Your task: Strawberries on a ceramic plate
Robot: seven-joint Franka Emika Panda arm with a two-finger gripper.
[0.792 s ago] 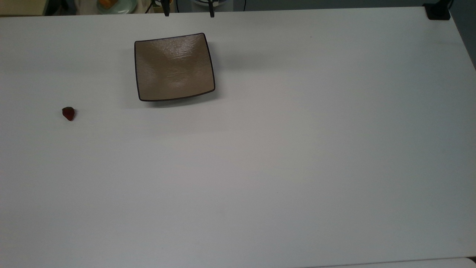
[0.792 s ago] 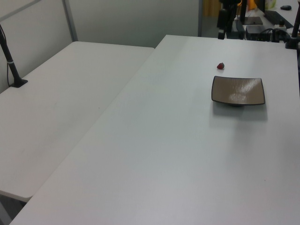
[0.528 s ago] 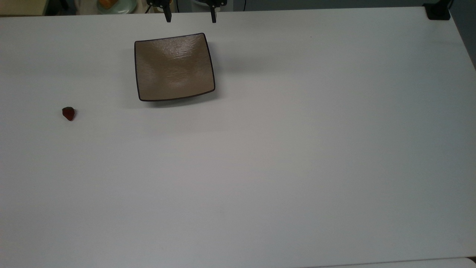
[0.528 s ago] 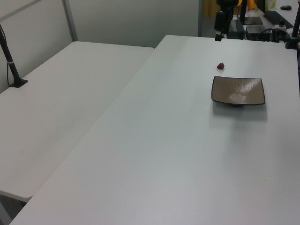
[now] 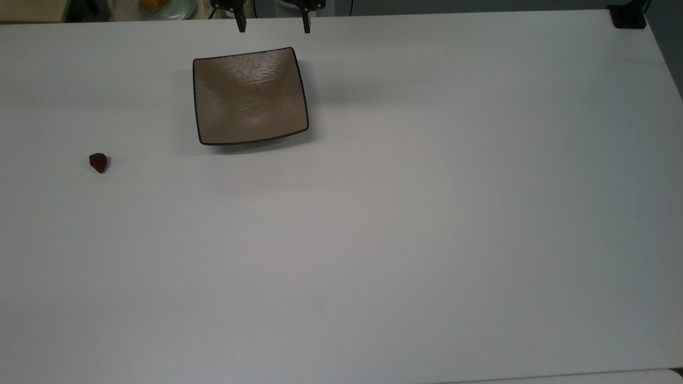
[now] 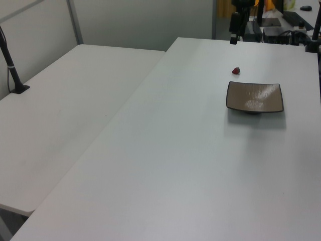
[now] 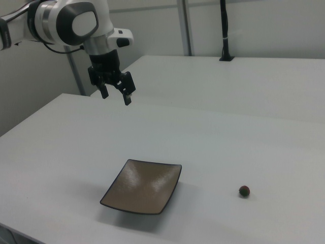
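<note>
Gripper: up in the air in the right view, the gripper (image 7: pixel 117 95) hangs from the white arm (image 7: pixel 66 23) with its two dark fingers (image 7: pixel 128 96) spread apart and nothing between them, well above the table and beyond the plate's far side.
Gripper from above: the top view catches just two dark fingertips (image 5: pixel 241 25) poking in at the upper edge, set wide apart, above the plate's far edge.
Strawberry: lying on the bare white table (image 5: pixel 427 213), the small dark-red strawberry (image 5: pixel 98 162) sits well apart from the plate, off to the top view's left and a little nearer the camera.
Strawberry, other angles: the right view has it to the plate's right (image 7: pixel 244 191); the left view has it just beyond the plate's far left corner (image 6: pixel 235 71).
Ceramic plate: square, glossy tan-brown, thin dark rim, the ceramic plate (image 5: pixel 251 96) rests flat on the table with nothing in it.
Plate profile: the right view shows its upturned corners (image 7: pixel 142 187); the left view shows it low and dished (image 6: pixel 255 97).
Second table: the left view shows another white tabletop (image 6: pixel 60 120) butted alongside.
</note>
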